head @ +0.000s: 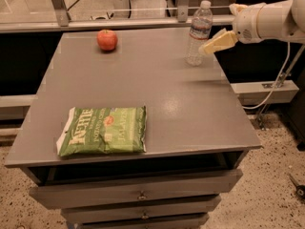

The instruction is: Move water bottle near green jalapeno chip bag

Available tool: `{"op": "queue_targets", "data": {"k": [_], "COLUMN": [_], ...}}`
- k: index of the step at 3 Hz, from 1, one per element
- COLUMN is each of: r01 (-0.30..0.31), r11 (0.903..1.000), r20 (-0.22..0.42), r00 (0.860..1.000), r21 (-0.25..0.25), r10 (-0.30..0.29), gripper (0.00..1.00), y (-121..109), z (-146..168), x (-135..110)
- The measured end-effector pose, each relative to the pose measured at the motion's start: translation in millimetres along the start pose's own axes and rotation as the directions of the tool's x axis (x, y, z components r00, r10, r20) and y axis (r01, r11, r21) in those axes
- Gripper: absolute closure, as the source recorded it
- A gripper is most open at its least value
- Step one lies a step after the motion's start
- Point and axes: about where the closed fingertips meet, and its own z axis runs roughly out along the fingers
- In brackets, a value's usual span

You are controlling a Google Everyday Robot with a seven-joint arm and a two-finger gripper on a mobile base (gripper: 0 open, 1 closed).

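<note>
The water bottle (199, 33) stands upright at the far right of the grey table (190, 104); it is clear with a white cap and a label band. The green jalapeno chip bag (103, 130) lies flat near the front left edge of the table. My gripper (208, 46) reaches in from the right on a white arm, above the table, with its pale fingertips just right of the bottle's middle. I see no contact with the bottle.
A red apple (107, 39) sits at the far left of the table. Drawers (138, 194) run under the table's front. A rail and glass panel (119, 20) stand behind the table. A cable (276, 85) hangs at the right.
</note>
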Motion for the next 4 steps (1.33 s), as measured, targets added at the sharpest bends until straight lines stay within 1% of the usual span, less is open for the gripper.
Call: {"op": "queue_targets", "data": {"k": [1, 2, 3, 4], "r01": [-0.058, -0.112, -0.150, -0.170], "r11": [0.9982, 0.9925, 0.9828, 0.9651], "r20": [0.092, 0.158, 0.203, 0.234], "r00": [0.994, 0.980, 0.964, 0.948], "r21": [-0.017, -0.049, -0.108, -0.199], "r10": [0.059, 0.118, 0.169, 0.216], "gripper": [0.00, 0.00, 0.12, 0.43], "y": [-11.2, -12.7, -2.3, 19.9], "z": [25.4, 41.9, 54.1, 68.6], "x": [-5.1, -7.3, -13.7, -23.5]}}
